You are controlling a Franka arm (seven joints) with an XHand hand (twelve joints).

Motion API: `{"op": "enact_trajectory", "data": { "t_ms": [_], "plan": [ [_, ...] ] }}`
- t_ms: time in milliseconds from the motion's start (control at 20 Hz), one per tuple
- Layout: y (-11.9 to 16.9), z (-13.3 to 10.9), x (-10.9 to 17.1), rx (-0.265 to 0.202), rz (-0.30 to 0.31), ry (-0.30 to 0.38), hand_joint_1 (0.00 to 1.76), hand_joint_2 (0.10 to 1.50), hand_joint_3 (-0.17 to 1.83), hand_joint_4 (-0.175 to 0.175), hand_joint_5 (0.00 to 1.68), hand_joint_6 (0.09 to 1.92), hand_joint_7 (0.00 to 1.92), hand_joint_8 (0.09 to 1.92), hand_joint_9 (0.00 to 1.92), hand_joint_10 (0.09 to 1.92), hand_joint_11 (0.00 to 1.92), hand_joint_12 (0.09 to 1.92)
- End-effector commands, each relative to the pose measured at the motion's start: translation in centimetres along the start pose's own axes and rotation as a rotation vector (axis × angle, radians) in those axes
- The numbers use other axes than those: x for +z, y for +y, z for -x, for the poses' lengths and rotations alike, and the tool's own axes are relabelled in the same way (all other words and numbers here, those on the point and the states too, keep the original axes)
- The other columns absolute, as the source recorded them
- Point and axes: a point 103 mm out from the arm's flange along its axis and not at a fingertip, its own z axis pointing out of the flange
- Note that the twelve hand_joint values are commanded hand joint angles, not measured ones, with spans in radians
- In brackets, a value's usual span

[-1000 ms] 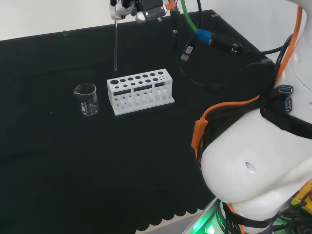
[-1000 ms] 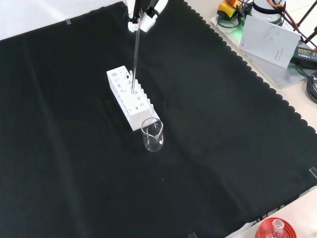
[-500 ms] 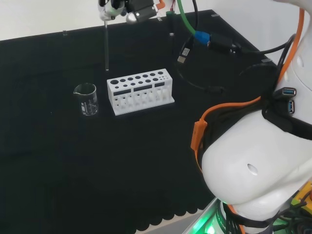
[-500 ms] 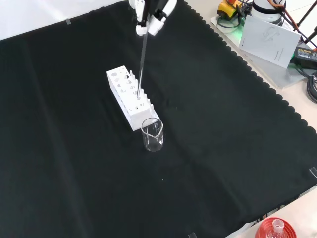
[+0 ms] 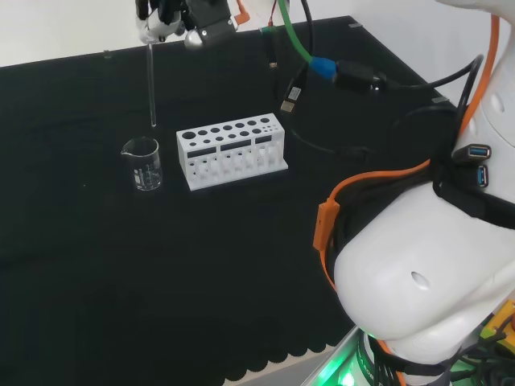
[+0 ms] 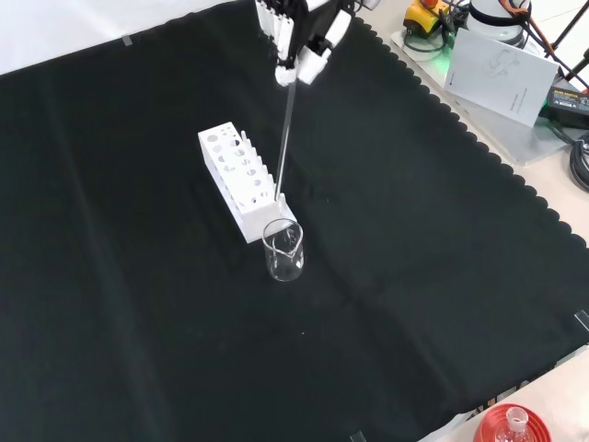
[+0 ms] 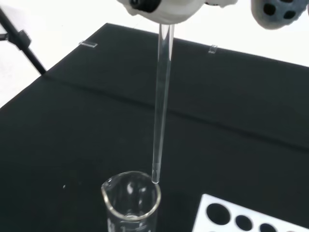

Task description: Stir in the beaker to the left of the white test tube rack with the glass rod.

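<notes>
At 12 o'clock in the front view, the hand (image 6: 304,37) has its fingers curled round the top of the glass rod (image 6: 284,133), which hangs approx. upright. In the head view the beaker (image 5: 142,164) stands at 9 o'clock of the white test tube rack (image 5: 231,149), just beside it, on the black cloth (image 5: 121,265). Rod tip is in the air, just above the beaker's rim at its rack side, per wrist view; not inside yet.
</notes>
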Motion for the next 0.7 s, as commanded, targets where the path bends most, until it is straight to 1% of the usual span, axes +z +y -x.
{"op": "enact_trajectory", "data": {
  "t_ms": [50, 250, 400, 700],
  "plan": [
    [0.5, -2.6, 1.8, -0.039, -0.027, 0.011, 1.33, 1.02, -0.17, -0.175, 1.42, 0.11, 1.61, 0.09, 1.70, 0.28, 1.65, 0.41],
    [1.0, -4.1, 2.4, -0.042, -0.040, 0.006, 1.33, 1.02, -0.17, -0.175, 1.42, 0.10, 1.62, 0.09, 1.70, 0.28, 1.65, 0.41],
    [1.6, -5.2, 2.8, -0.053, -0.048, 0.009, 1.33, 1.02, -0.17, -0.175, 1.42, 0.10, 1.62, 0.09, 1.70, 0.28, 1.65, 0.41],
    [2.4, -5.6, 3.4, -0.069, -0.061, 0.022, 1.33, 1.02, -0.17, -0.175, 1.42, 0.10, 1.62, 0.09, 1.70, 0.28, 1.65, 0.41]
  ]
}}
